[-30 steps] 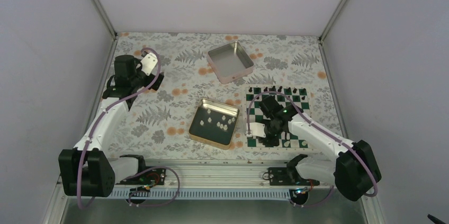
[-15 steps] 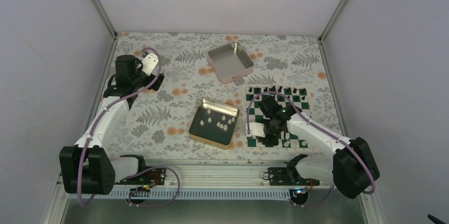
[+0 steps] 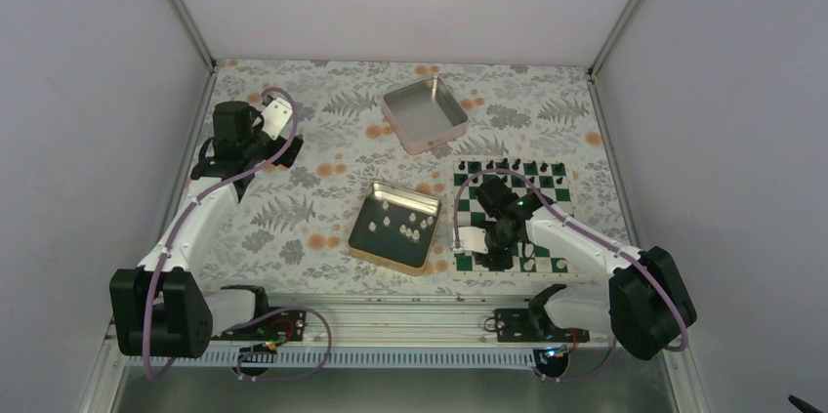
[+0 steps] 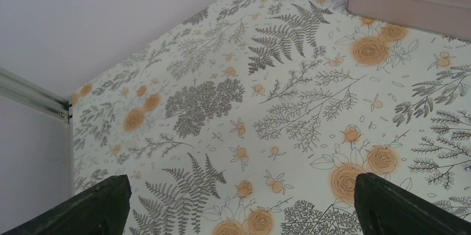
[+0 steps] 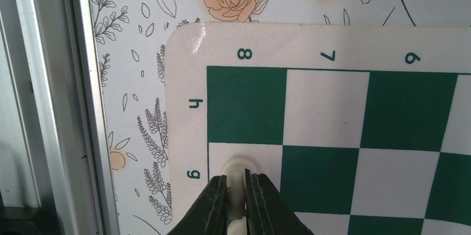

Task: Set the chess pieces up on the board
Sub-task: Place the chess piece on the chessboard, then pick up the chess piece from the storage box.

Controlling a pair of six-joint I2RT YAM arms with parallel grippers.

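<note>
The green and white board (image 3: 547, 200) lies at the right of the table; its near left corner shows in the right wrist view (image 5: 183, 79). My right gripper (image 3: 494, 255) (image 5: 237, 186) is starting to let go of a white chess piece (image 5: 235, 171), standing upright with its base on the white square beside the letter g at the board's edge. More white pieces (image 3: 402, 226) lie in the gold tin (image 3: 362, 247). Black pieces (image 3: 508, 167) line the board's far edge. My left gripper (image 3: 285, 145) (image 4: 239, 201) is open and empty over the floral cloth at the far left.
An empty pink-sided tin (image 3: 425, 115) stands at the back centre, its wall showing in the left wrist view (image 4: 411, 4). A few white pieces (image 3: 530, 259) stand on the board's near rows. A metal rail (image 5: 50, 107) runs along the table's near edge beside the board.
My right gripper has come down slightly at the board's near left corner with the piece in it. The left arm has not moved.
</note>
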